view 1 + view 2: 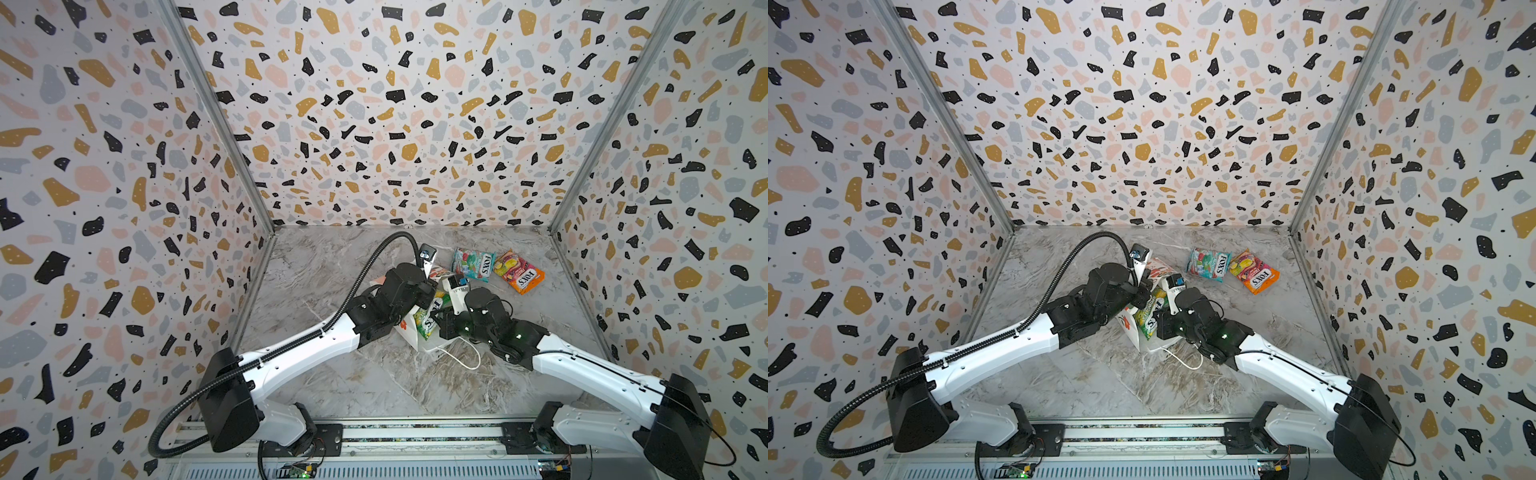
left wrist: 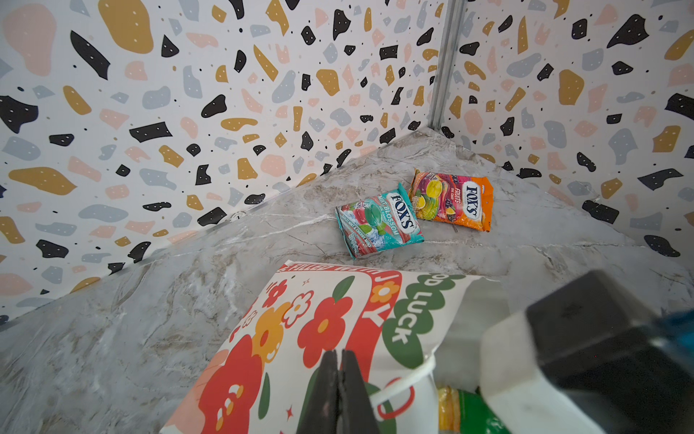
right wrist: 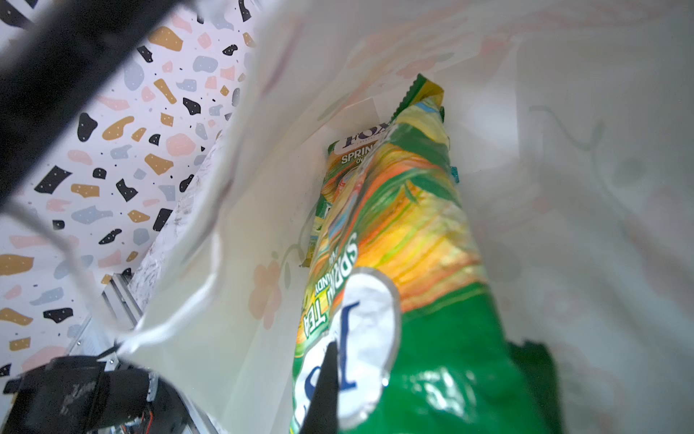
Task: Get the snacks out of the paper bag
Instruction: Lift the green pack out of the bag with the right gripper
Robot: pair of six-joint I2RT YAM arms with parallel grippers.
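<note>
All we had around the work area was a grey marble-look table (image 1: 332, 266), veined in white and brown, boxed in on three sides by walls (image 1: 395, 104) in that terrazzo print: black, mustard, pink and grey-blue blobs on white. Metal strips (image 1: 220, 120) ran up both back corners where the walls met.

A white flower-printed paper bag (image 1: 411, 332) lies at the tabletop (image 1: 332, 270) centre, a green-yellow glossy packet (image 1: 428, 316) in its mouth. At two o'clock from it, a teal-red packet (image 1: 473, 264) lies just left of an orange-pink packet (image 1: 517, 272).
</note>
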